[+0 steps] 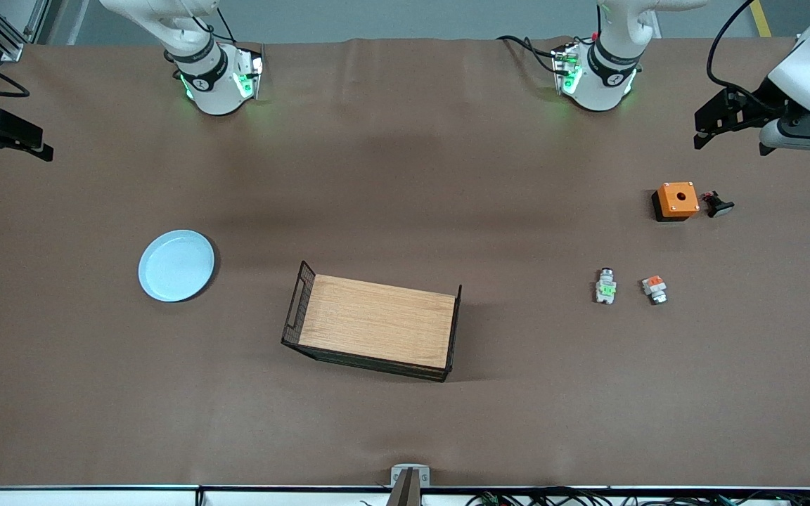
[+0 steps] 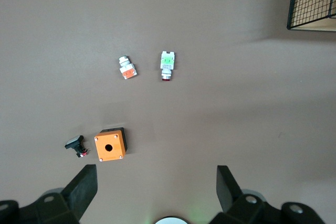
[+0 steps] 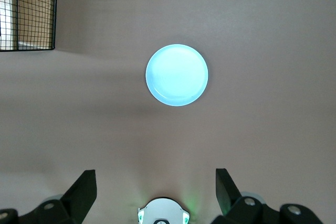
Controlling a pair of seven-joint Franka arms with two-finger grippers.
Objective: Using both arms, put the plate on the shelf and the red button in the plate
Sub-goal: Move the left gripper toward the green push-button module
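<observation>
The round, shallow, pale blue glossy plate lies flat on the brown table toward the right arm's end. In the front view it sits at about 9 o'clock from the wooden-floored black wire tray, well apart from it. The red button, a small grey-white cylinder with a bright green middle block, lies on its side at about 3 o'clock from the tray, toward the left arm's end. Just beside it, at its 3 o'clock, lies a similar white part with an orange block; the two do not touch. At about 1 o'clock from the pair stands a square orange box with a round hole in its top, with a black-stemmed button with a pale cap close against its 3 o'clock side.

The left gripper hangs over the left arm's end of the table, fingers spread wide and pinching nothing. The right gripper hangs over the right arm's end, fingers likewise spread and empty, with the plate on the table below it
</observation>
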